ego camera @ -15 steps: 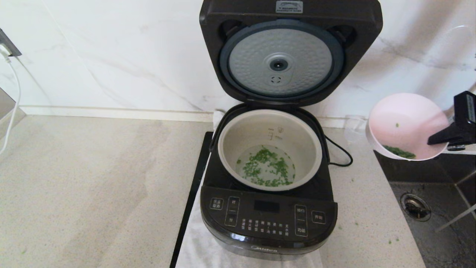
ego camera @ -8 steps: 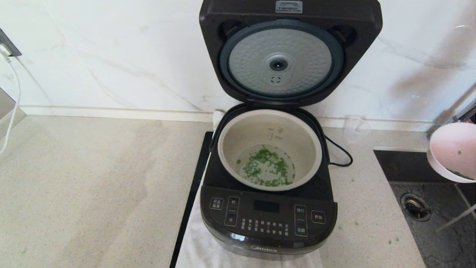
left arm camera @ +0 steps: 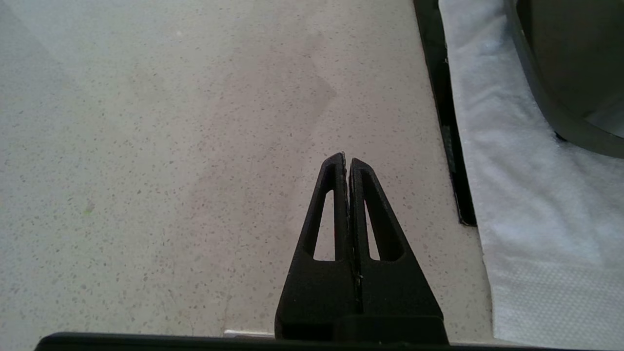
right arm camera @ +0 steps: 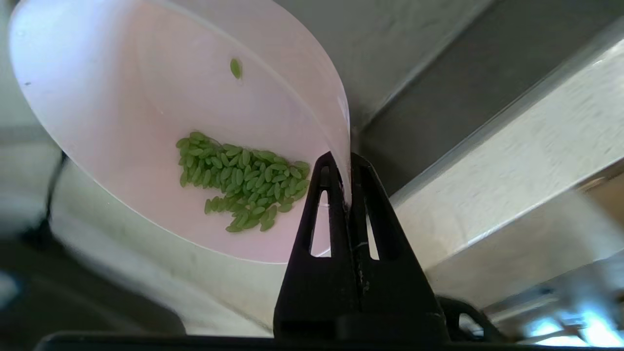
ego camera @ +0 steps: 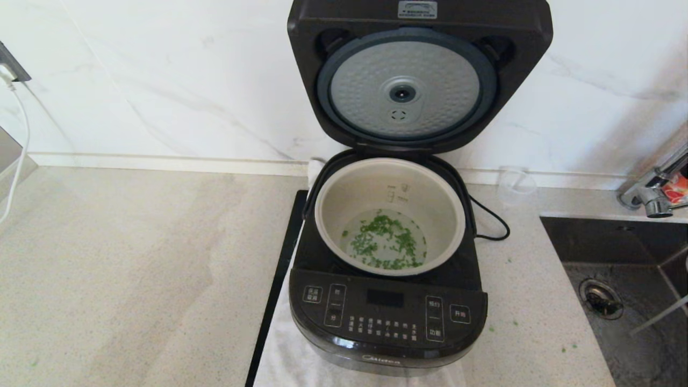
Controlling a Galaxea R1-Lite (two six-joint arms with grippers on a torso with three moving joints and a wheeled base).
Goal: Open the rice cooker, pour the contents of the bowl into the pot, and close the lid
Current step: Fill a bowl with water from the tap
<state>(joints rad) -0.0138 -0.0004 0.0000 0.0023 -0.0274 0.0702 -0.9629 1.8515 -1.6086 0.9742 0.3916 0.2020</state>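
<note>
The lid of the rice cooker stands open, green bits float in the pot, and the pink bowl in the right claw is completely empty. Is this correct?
Not quite. The right wrist view shows the bowl, pinched at its rim by the right claw, with a clump of green bits inside. The rest is right.

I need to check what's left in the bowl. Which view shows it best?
The right wrist view: the bowl, pinched at its rim by the right hand, holds green bits. The head and left wrist views don't show it.
</note>
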